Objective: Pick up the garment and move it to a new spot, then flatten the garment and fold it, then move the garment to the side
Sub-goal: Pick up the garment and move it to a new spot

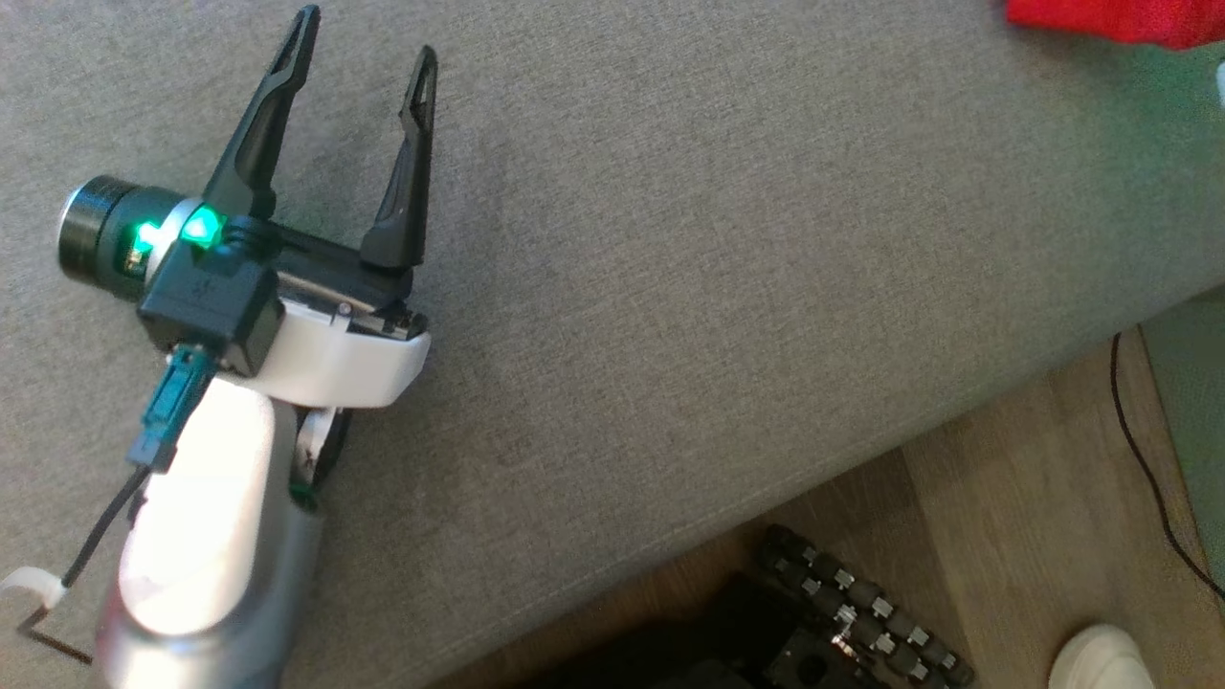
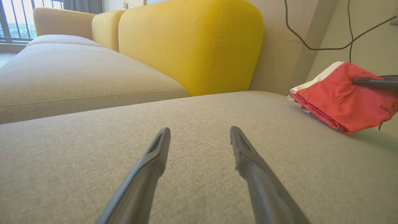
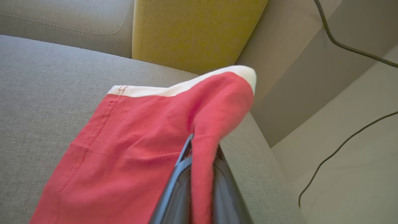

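Observation:
The garment (image 3: 130, 143) is red cloth with a white band along one edge, lying folded near the right end of the grey sofa seat (image 1: 670, 239). My right gripper (image 3: 202, 146) is shut on the garment, a fold pinched between its fingers and lifted a little off the cushion. In the left wrist view the garment (image 2: 339, 96) sits at the far right with a right finger (image 2: 373, 82) reaching into it. A corner of the garment (image 1: 1120, 17) peeks in at the head view's top right. My left gripper (image 1: 368, 48) hovers open over bare cushion, far left of the garment, and appears again as the left gripper (image 2: 200, 132).
A yellow back cushion (image 2: 189, 43) stands behind the seat, with beige cushions (image 2: 71, 77) beyond. Black cables (image 3: 342, 146) trail down the wall and floor to the right. The seat's front edge runs diagonally in the head view; below it are wood floor, my base (image 1: 842, 622) and a person's shoe (image 1: 1101, 660).

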